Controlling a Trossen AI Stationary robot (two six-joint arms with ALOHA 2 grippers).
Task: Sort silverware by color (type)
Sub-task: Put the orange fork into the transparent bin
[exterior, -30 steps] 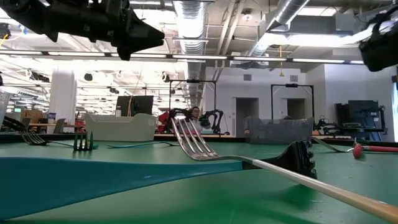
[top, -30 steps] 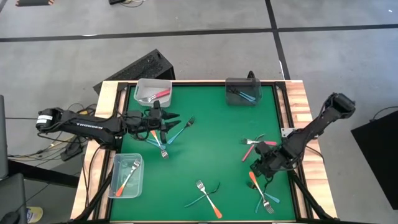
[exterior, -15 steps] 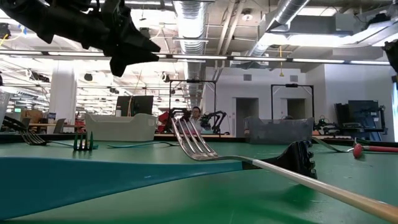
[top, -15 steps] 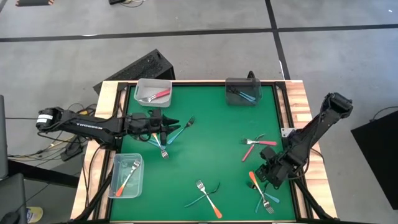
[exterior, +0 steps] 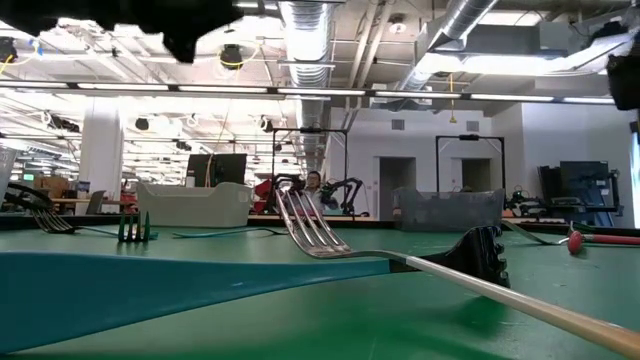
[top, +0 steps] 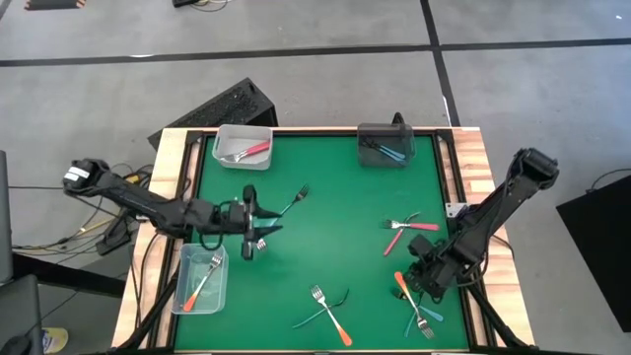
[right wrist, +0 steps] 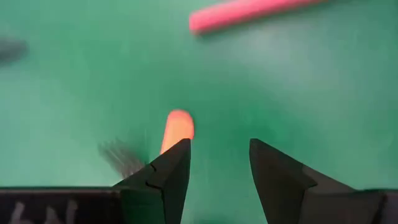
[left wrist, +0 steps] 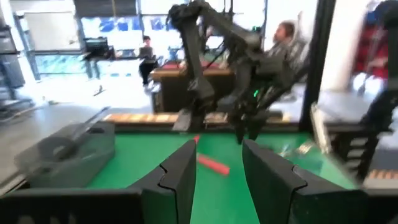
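High view: left gripper point(top: 248, 229) is raised high over the green desk point(top: 335, 212) on the left side, fingers pointing toward the near edge, just beside the clear bin point(top: 200, 278) that holds an orange-handled fork point(top: 204, 279). Teal-handled forks point(top: 281, 209) lie just beyond those fingers; one fork head shows right beside them. Left wrist view: the fingers point(left wrist: 180, 177) are spread apart w/ nothing between them.

Right gripper point(top: 422, 279) is down at the right side of the desk. Right wrist view: fingers point(right wrist: 168, 171) released, gap empty; tip of an orange handle point(right wrist: 176, 129) lies just ahead of one finger, fork tines point(right wrist: 120, 155) beside it, and a pink handle point(right wrist: 245, 11) farther ahead. High view: that orange-handled fork point(top: 403, 289) lies touching or just beside the right fingers, w/ a teal-handled fork point(top: 422, 318) crossing nearby. Pink-handled forks point(top: 402, 231) lie apart from the fingers, toward desk centre.

Other silverware: an orange and teal pair point(top: 329, 309) near the front edge, well apart from both grippers. Sorted so far: pink-handled utensil point(top: 247, 151) in the far-left clear bin point(top: 243, 144); teal-handled utensils point(top: 390, 150) in the dark grey bin point(top: 385, 145).

Low view: fork head point(exterior: 305, 228) close up on the desk; arms mostly out of frame.
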